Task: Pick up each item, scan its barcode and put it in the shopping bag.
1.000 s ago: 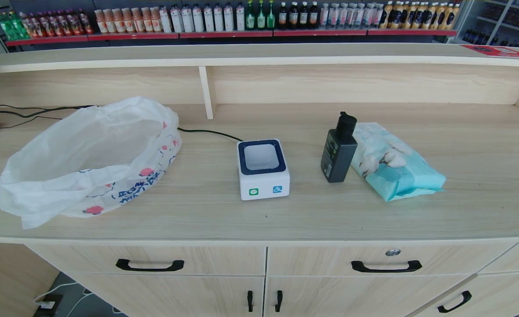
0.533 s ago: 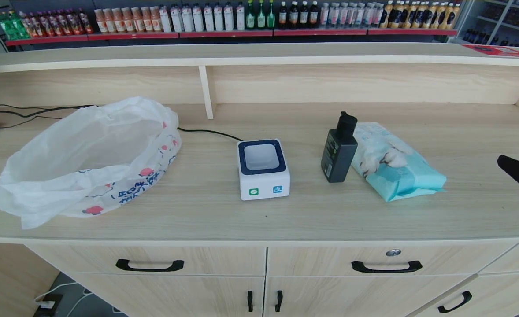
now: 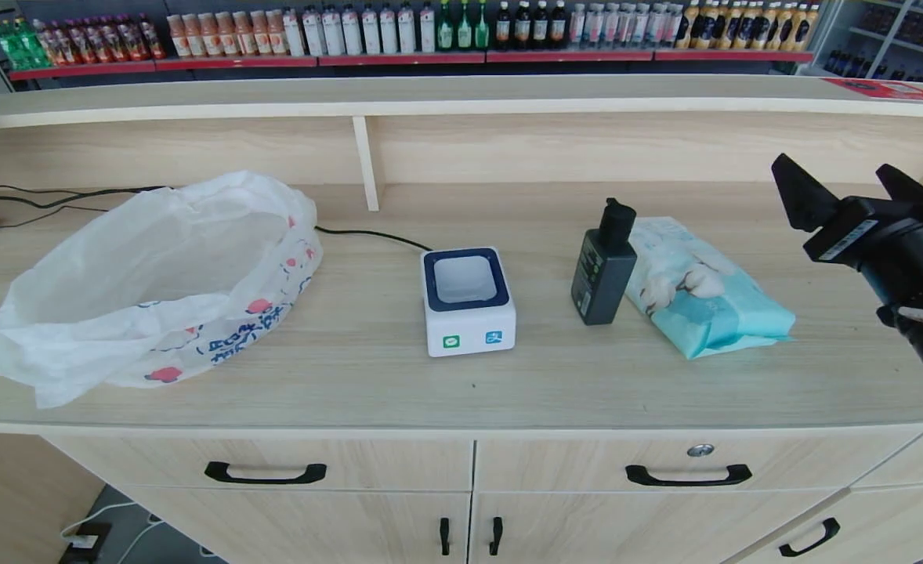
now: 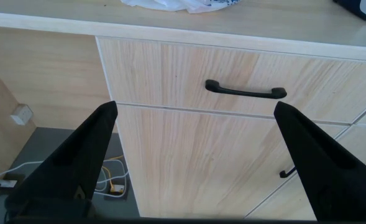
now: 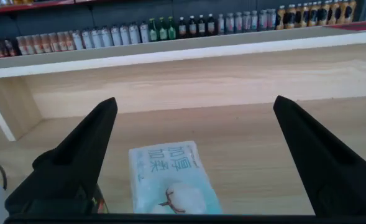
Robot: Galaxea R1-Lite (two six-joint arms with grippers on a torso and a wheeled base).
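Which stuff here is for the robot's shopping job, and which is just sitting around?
For the job: shopping bag, scanner, black bottle, tissue pack, open right gripper.

Just lying about: black cables, drinks on the back shelf, drawer handles.

Shop: checkout counter, stocked drink shelves.

- The head view looks forward and down from above at the long pale wooden counter. It takes in the countertop, the drawer fronts and the far shelves of bottles.
- The left wrist view sits low and close before the cabinet, facing a black bar drawer handle, which the head view also shows.
- The right wrist view looks across the countertop toward the back wall. It is near the soft teal-and-white tissue pack, also in the head view.
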